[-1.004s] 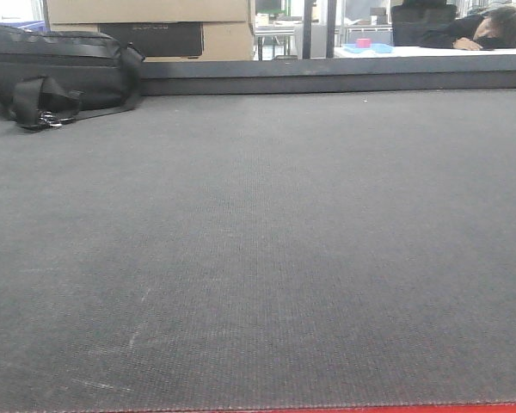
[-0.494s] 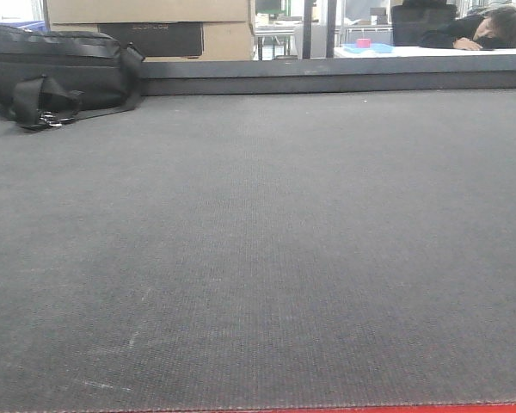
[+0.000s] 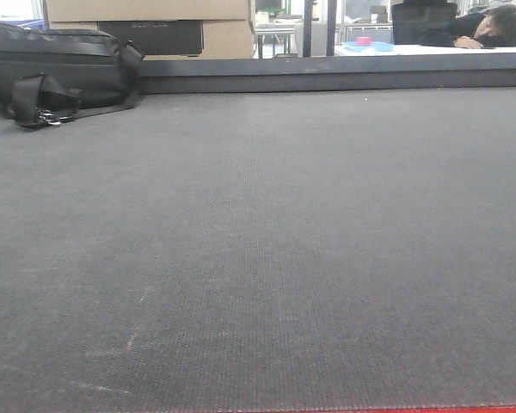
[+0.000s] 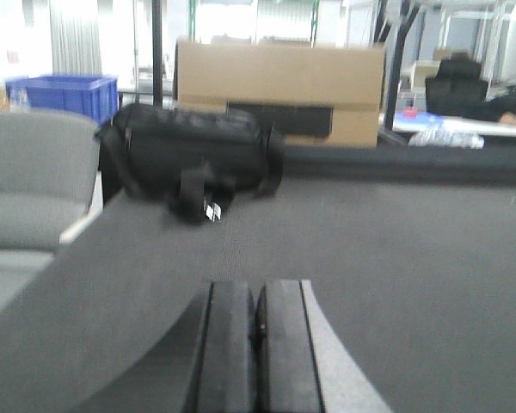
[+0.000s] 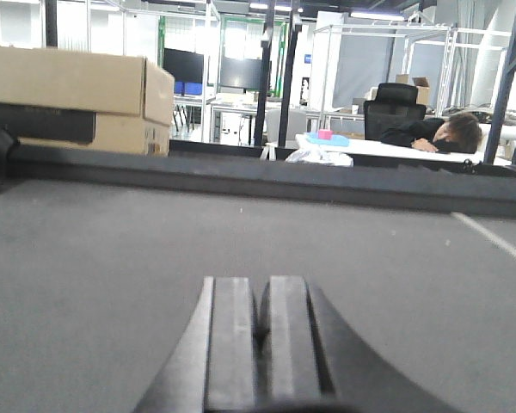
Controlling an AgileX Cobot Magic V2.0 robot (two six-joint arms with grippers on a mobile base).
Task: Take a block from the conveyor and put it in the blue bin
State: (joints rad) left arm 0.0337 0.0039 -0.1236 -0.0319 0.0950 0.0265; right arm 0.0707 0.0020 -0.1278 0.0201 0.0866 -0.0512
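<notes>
We see no block in any of the three views, so where it lies we cannot tell: the conveyor [image 3: 258,258] shows only its woven grey surface from the near red edge to the far rail. The left gripper [image 4: 256,344] hangs low over the belt with its fingers pressed together on nothing, and the right gripper [image 5: 260,340] does the same. Both would have to spread before any grab. Going by the task alone, we expect a block to be light, stiff and not fragile, best taken across two opposite flat sides near its middle. In the upper left of the left wrist view stands a blue bin [image 4: 60,93], off the belt beyond a grey chair [image 4: 34,172]. This is probably the drop point. A black bag [image 3: 60,73] sits at the upper left corner of the belt, in front of a cardboard box [image 3: 228,39]. It lies between the belt's middle and the bin, so a carry that way should pass above it. At the upper right a person [image 3: 490,26] rests at a far desk, well apart.
</notes>
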